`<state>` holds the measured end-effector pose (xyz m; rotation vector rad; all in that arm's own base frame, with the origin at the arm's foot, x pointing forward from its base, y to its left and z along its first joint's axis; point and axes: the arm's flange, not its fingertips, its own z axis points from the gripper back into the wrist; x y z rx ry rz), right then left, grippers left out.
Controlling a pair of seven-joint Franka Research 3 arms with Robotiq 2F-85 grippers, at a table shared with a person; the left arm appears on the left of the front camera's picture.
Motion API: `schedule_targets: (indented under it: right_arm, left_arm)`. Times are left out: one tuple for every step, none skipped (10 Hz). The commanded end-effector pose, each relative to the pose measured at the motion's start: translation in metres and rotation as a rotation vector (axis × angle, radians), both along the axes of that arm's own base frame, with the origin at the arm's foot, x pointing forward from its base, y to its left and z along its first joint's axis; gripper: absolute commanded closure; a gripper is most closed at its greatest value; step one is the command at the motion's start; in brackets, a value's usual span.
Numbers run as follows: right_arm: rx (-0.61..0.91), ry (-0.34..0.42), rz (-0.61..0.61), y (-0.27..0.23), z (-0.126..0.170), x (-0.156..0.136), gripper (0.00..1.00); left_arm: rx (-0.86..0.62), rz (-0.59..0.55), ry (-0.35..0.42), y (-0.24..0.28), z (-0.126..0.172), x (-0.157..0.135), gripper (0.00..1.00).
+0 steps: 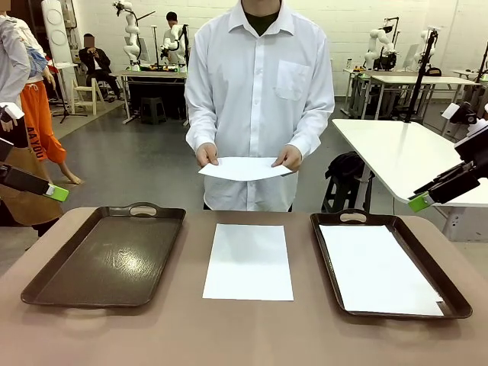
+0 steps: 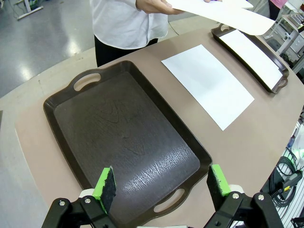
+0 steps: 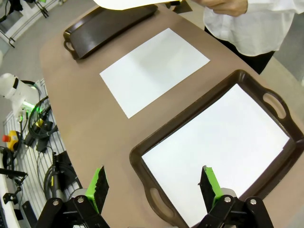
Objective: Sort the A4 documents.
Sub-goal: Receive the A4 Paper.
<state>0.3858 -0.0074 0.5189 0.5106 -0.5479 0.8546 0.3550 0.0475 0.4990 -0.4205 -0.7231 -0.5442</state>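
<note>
One white A4 sheet (image 1: pixel 248 261) lies flat on the brown table between two dark brown trays. A second sheet (image 1: pixel 376 268) rests inside the right tray (image 1: pixel 457 296). The person at the far side holds a third sheet (image 1: pixel 242 168) level in both hands above the table's far edge. The left tray (image 1: pixel 53 288) holds nothing. My left gripper (image 2: pixel 161 186) hangs open high above the left tray's near end, its green pads (image 2: pixel 105 183) wide apart. My right gripper (image 3: pixel 154 184) hovers open over the right tray's near end. In the front view each gripper's green tip (image 1: pixel 55 193) pokes in from the side.
The table (image 1: pixel 244 335) has rounded corners and bare room along its near edge. Cables and robot base hardware (image 3: pixel 33 128) sit beyond the table's edge in the right wrist view. A white table (image 1: pixel 396 149) stands behind at the right.
</note>
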Motion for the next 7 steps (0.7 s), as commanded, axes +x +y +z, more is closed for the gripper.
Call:
schedule_targets:
  right_arm:
    - [0.006,-0.003,0.004,-0.0001,0.0010,-0.0006,0.00]
    - [0.006,-0.003,0.004,-0.0001,0.0010,-0.0006,0.00]
    - [0.006,-0.003,0.004,-0.0001,0.0010,-0.0006,0.00]
    - [0.006,-0.003,0.004,-0.0001,0.0010,-0.0006,0.00]
    - [0.006,-0.003,0.004,-0.0001,0.0010,-0.0006,0.00]
    - [0.006,-0.003,0.004,-0.0001,0.0010,-0.0006,0.00]
    - [0.006,-0.003,0.004,-0.0001,0.0010,-0.0006,0.00]
  left_arm:
    - [-0.013,-0.019,-0.009,0.0016,-0.0027,0.0008,0.00]
    - [-0.013,-0.019,-0.009,0.0016,-0.0027,0.0008,0.00]
    - [-0.013,-0.019,-0.009,0.0016,-0.0027,0.0008,0.00]
    - [-0.013,-0.019,-0.009,0.0016,-0.0027,0.0008,0.00]
    - [-0.013,-0.019,-0.009,0.0016,-0.0027,0.0008,0.00]
    - [-0.013,-0.019,-0.009,0.0016,-0.0027,0.0008,0.00]
    - [-0.013,-0.019,-0.009,0.0016,-0.0027,0.0008,0.00]
